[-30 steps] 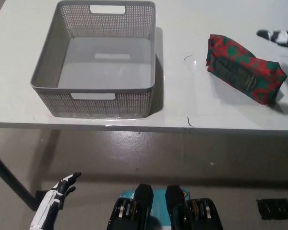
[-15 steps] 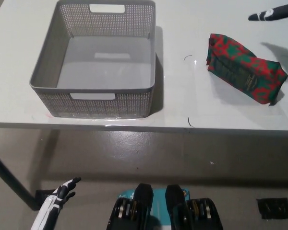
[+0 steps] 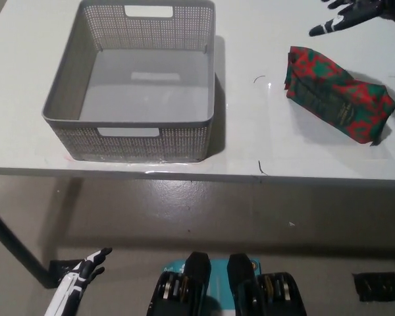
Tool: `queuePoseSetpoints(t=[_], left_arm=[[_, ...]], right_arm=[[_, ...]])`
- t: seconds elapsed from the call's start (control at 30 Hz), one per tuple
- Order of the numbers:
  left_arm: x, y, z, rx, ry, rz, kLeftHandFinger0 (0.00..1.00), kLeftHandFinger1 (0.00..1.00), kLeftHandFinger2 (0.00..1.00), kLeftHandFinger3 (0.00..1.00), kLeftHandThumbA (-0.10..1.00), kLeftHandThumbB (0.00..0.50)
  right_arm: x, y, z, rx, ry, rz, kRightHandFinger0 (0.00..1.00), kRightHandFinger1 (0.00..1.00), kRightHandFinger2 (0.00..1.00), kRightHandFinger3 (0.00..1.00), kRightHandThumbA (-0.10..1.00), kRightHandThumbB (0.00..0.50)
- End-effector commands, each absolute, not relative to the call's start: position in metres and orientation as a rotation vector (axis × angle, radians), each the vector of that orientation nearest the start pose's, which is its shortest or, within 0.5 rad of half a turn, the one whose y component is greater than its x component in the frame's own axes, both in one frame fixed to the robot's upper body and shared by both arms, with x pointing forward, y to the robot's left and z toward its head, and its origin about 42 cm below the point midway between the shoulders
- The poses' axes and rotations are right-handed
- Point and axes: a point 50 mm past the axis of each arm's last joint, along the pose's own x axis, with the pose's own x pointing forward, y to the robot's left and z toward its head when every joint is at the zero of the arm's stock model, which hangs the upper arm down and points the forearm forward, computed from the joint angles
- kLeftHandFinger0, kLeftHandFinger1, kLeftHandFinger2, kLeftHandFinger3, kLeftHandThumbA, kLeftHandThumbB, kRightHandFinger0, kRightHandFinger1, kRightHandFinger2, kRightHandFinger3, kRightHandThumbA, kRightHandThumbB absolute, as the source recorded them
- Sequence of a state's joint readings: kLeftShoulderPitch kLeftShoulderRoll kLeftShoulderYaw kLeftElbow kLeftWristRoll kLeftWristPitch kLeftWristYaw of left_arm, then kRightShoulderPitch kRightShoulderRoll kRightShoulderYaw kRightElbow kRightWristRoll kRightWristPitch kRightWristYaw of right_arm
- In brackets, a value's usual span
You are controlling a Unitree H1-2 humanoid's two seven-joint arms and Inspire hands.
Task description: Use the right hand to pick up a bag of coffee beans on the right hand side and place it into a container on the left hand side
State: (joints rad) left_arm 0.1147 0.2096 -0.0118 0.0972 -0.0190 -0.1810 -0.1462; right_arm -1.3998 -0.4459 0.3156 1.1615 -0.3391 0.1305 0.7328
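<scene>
- The black right hand [image 3: 355, 14] hangs at the top right edge of the view with its fingers [image 3: 322, 29] spread apart and clamped on nothing; most of the hand runs out of frame.
- Over the last second this hand has come down from beside the bag's far end and swung in over the table [image 3: 250, 131], and its fingers have opened out. I read this as the reach toward the grasp, not the grasp itself.
- Just below and toward the robot from those fingers lies the red-and-green bag of coffee beans [image 3: 336, 92], flat on the table and angled. It is apart from the hand and has not shifted.
- Well off to the left of the fingers stands the grey perforated basket [image 3: 72, 105], the container for the bag. It is empty and unmoved.
- The white left hand [image 3: 79, 280] rests low at the bottom left, below the table edge, fingers apart and holding nothing.
- The task is at its very beginning: the hand must still come down on the bag, close, lift and carry it across to the basket.
</scene>
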Motion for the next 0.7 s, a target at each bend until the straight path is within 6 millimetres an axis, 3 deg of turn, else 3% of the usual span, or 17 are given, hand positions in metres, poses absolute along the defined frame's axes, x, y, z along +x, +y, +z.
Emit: queuePoseSetpoints(t=[0.0, 0.03, 0.23, 0.3, 0.37, 0.47, 0.67], left_arm=[[0.238, 0.28, 0.064, 0.191, -0.01, -0.166, 1.0, 1.0, 1.0, 1.0, 1.0, 0.241], [0.238, 0.28, 0.064, 0.193, -0.013, -0.166, 1.0, 1.0, 1.0, 1.0, 1.0, 0.243], [0.233, 0.281, 0.064, 0.183, -0.011, -0.156, 1.0, 1.0, 1.0, 1.0, 1.0, 0.234], [0.235, 0.281, 0.064, 0.182, -0.016, -0.156, 1.0, 1.0, 1.0, 1.0, 1.0, 0.224], [0.233, 0.281, 0.063, 0.181, -0.013, -0.158, 1.0, 1.0, 1.0, 1.0, 1.0, 0.23], [0.234, 0.282, 0.064, 0.18, -0.013, -0.158, 1.0, 1.0, 1.0, 1.0, 1.0, 0.227], [0.235, 0.283, 0.063, 0.187, -0.012, -0.156, 1.0, 1.0, 1.0, 1.0, 1.0, 0.237]], right_arm=[[0.59, -0.243, 0.474, -0.969, 0.17, 0.584, 1.0, 1.0, 1.0, 1.0, 1.0, 0.414], [0.592, -0.239, 0.469, -0.971, 0.2, 0.546, 1.0, 1.0, 1.0, 1.0, 1.0, 0.441], [0.592, -0.237, 0.453, -1.077, 0.233, 0.559, 1.0, 1.0, 1.0, 1.0, 1.0, 0.432], [0.593, -0.24, 0.452, -1.113, 0.251, 0.545, 1.0, 1.0, 1.0, 1.0, 1.0, 0.468], [0.594, -0.242, 0.45, -1.159, 0.268, 0.547, 1.0, 1.0, 1.0, 1.0, 1.0, 0.43], [0.595, -0.25, 0.451, -1.212, 0.312, 0.521, 1.0, 1.0, 1.0, 1.0, 1.0, 0.476], [0.595, -0.266, 0.456, -1.323, 0.331, 0.483, 1.0, 1.0, 1.0, 1.0, 1.0, 0.437]])
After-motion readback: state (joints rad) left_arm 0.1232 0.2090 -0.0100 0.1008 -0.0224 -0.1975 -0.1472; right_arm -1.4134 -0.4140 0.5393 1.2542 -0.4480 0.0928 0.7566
